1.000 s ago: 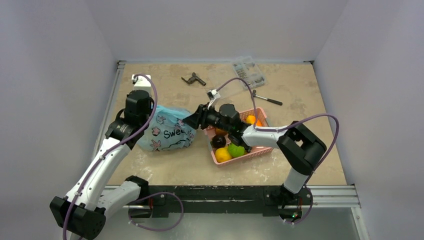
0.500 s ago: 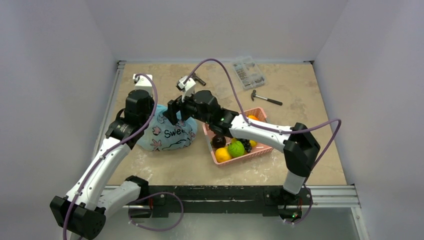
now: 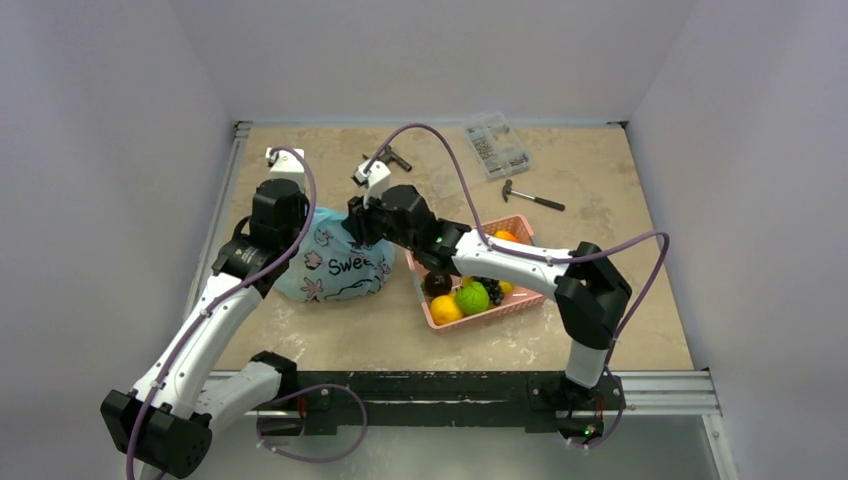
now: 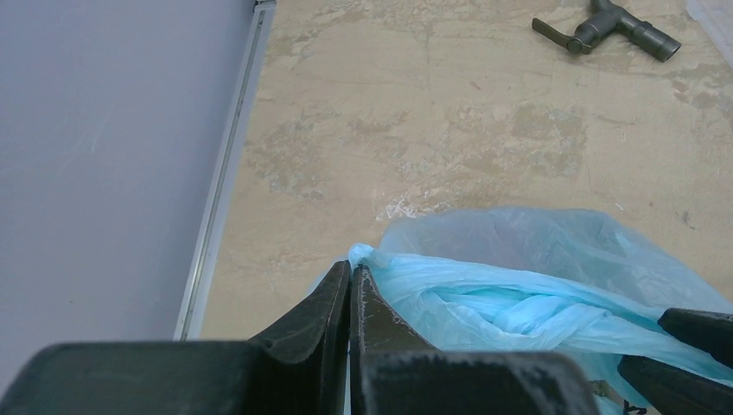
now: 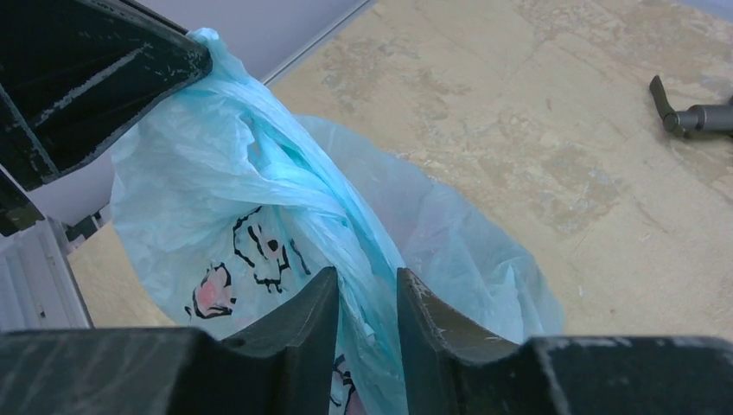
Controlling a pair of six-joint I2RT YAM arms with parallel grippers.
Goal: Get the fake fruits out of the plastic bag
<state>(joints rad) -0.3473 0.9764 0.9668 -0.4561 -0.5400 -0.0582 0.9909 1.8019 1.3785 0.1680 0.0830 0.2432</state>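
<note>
The pale blue plastic bag with dark "Sweet" lettering lies on the table left of centre. My left gripper is shut on a pinched edge at the bag's top, seen in the left wrist view against the bag. My right gripper reaches in from the right. In the right wrist view its jaws stand a little apart, astride a twisted fold of the bag. The fake fruits are in the basket right of the bag.
A pink slatted basket right of the bag holds orange, lime-green and dark fruits and grapes. A hammer, a clear parts box and a dark metal tool lie at the back. A metal rail runs along the left edge.
My right arm has moved a little left at the bag, and its jaws now straddle a fold. My left gripper has held the bag throughout.
</note>
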